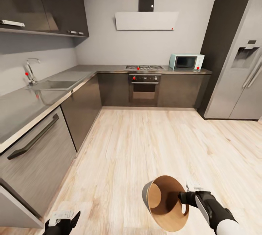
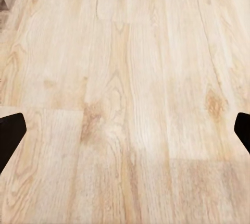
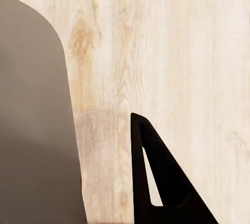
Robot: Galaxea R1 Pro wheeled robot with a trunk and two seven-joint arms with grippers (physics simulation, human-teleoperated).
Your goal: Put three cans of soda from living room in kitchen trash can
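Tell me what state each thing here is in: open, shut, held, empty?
trash can: held by its rim, lifted and tilted, no cans seen inside.
right gripper: shut on the trash can's rim.
left gripper: open, holding nothing, above the wood floor.
oven: door shut.
fridge: both doors shut.
microwave: door shut.

We are seeing one round grey-beige bin with a coppery-brown inside [image 1: 168, 201], one pale teal microwave [image 1: 186, 62], one tall grey double-door fridge [image 1: 236, 67], and two black grippers: left [image 1: 62, 224], right [image 1: 186, 198].
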